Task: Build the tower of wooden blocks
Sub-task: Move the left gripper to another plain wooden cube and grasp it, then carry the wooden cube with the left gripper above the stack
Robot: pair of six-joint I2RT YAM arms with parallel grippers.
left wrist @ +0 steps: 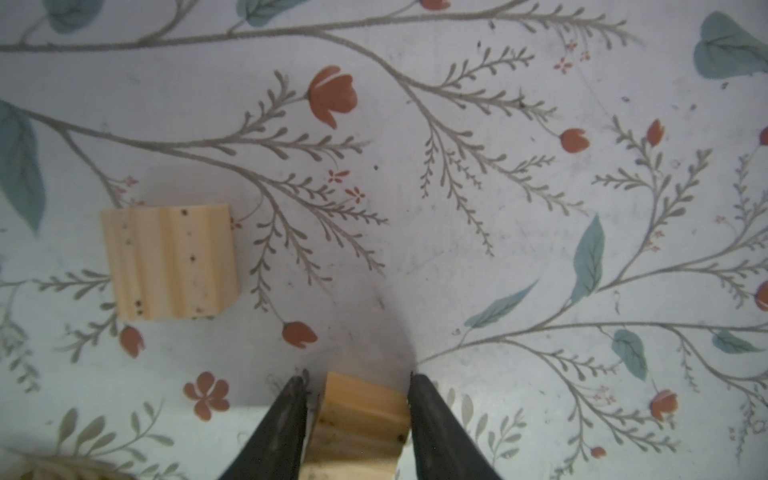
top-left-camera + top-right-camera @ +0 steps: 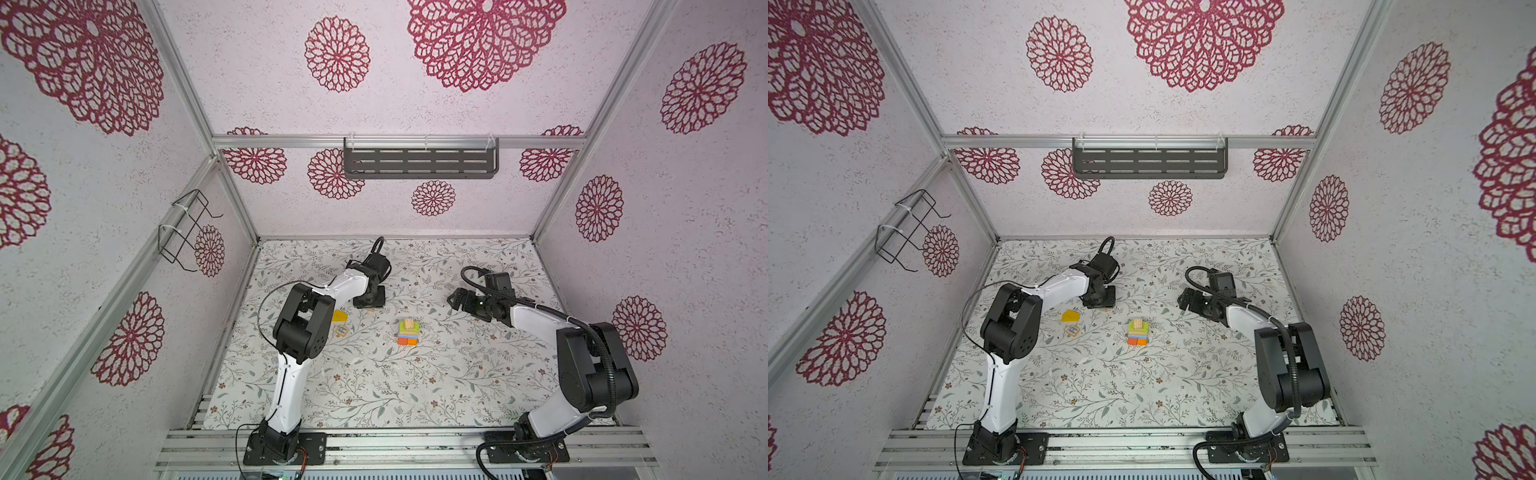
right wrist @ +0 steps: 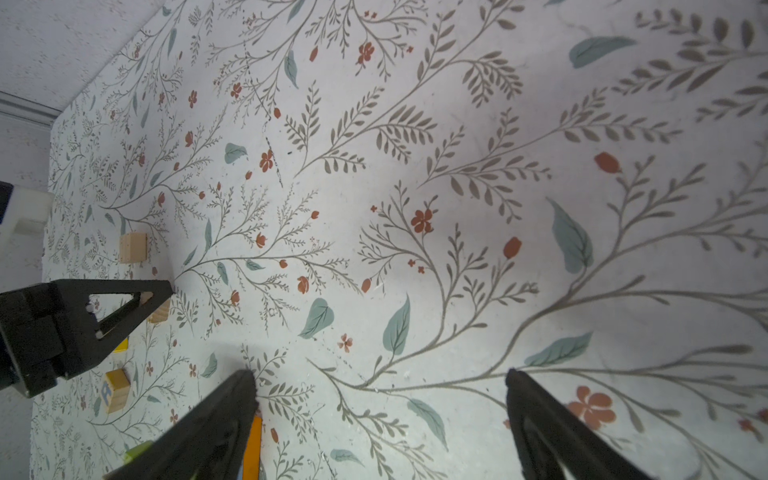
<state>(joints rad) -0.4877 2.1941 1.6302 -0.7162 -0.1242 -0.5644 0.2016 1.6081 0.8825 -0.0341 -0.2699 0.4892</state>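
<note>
Floral tabletop (image 2: pixel 374 395): left gripper (image 1: pixel 357 379) narrow, straddling tan block (image 1: pixel 361 415), grip unclear; second tan block (image 1: pixel 170 262) nearby; right gripper (image 3: pixel 380 374) wide, empty, near tower (image 2: pixel 408 331).

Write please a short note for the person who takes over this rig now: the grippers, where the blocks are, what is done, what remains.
Left gripper: jaws either side of a tan block on the table; firm grip cannot be told.
Right gripper: open, empty, above the table.
Tower: orange-red base, green layer, tan piece on top, mid-table.
Loose: second tan block, yellow roof piece, printed cube.
Left to do: stack these, probably roof last.
</note>
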